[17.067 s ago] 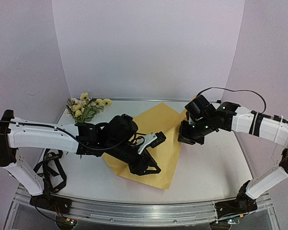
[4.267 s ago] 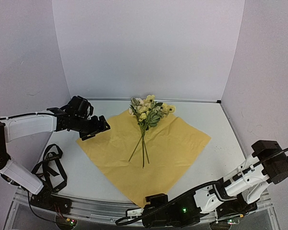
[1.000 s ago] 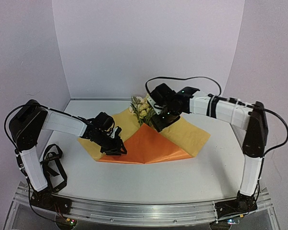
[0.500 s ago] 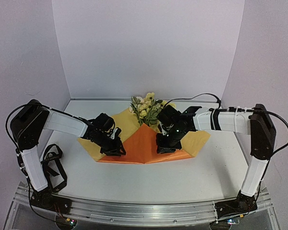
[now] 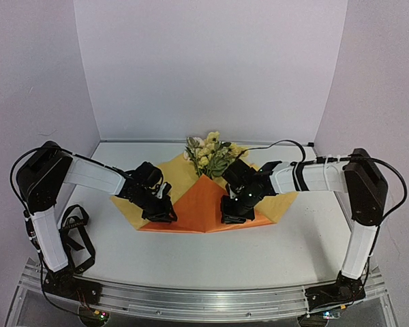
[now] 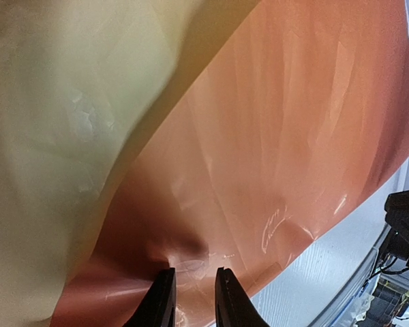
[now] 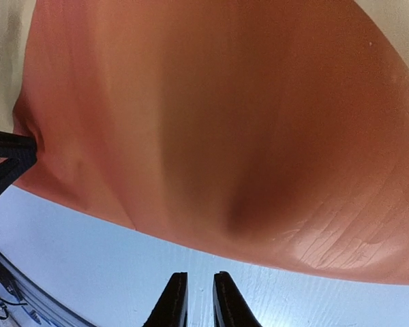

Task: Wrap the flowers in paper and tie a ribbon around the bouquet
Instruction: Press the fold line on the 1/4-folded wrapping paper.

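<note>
Paper (image 5: 201,204) is laid on the bench (image 5: 259,253), its orange flap folded up over the yellow side. Left gripper (image 6: 193,271): jaws narrowed at a pucker in the flap; whether it is gripped cannot be told. Right gripper (image 7: 195,276): jaws nearly together, empty, held over bare bench just short of the flap's edge. Flowers (image 5: 211,153) are seen past the flap's peak, stems covered.

- Looks like a robot lab test cell, not anyone's home.
- White table (image 5: 259,255) with plain white panels (image 5: 211,68) behind it and on both sides.
- Two robot arms (image 5: 312,176) bolted to an aluminium rail (image 5: 204,300) along the table's near edge.
</note>
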You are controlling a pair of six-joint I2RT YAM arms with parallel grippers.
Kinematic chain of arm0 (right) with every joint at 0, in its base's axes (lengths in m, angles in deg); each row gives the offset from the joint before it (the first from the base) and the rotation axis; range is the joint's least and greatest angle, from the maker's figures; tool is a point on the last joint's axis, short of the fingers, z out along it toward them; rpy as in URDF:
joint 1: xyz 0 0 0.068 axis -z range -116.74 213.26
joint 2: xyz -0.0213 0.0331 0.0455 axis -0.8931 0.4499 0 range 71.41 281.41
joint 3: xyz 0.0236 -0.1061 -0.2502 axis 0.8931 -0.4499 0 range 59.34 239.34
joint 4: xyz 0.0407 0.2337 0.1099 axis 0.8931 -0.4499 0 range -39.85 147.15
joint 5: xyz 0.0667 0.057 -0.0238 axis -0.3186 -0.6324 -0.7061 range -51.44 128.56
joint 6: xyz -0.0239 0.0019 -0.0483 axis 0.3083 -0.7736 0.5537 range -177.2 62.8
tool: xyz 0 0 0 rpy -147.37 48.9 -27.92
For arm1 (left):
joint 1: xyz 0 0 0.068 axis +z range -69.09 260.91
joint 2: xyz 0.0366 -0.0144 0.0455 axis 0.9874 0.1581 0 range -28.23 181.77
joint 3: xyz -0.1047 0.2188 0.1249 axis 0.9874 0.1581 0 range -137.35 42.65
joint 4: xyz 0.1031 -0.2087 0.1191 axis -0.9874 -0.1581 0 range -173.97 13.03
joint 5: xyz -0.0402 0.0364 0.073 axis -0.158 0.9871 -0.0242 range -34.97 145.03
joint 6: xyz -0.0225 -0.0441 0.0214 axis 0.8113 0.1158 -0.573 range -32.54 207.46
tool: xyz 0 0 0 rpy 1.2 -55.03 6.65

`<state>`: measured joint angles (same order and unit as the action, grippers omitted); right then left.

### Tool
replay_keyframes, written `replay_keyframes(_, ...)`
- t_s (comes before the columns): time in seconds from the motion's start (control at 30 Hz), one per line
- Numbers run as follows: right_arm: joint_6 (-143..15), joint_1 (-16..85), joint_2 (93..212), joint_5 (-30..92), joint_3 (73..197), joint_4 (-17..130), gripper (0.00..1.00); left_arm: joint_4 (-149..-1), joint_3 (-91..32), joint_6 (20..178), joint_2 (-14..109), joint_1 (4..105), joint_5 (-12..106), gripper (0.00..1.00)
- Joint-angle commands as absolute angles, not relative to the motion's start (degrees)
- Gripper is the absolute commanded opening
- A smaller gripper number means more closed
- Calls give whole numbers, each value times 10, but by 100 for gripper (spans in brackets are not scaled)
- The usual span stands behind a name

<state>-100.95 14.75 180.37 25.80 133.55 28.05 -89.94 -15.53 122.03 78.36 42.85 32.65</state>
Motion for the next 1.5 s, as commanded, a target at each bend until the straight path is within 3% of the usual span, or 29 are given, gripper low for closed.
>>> replay_keyframes(0.0,-1023,151,1809,292,1309,301,16,-897,-161,1219,788,438,334,22)
replay_keyframes(0.67,-1124,214,1727,357,1138,354,17,-891,-149,1217,783,447,329,18)
replay_keyframes(1.47,-1174,309,1592,344,1010,395,29,-886,-156,1204,778,451,317,16)
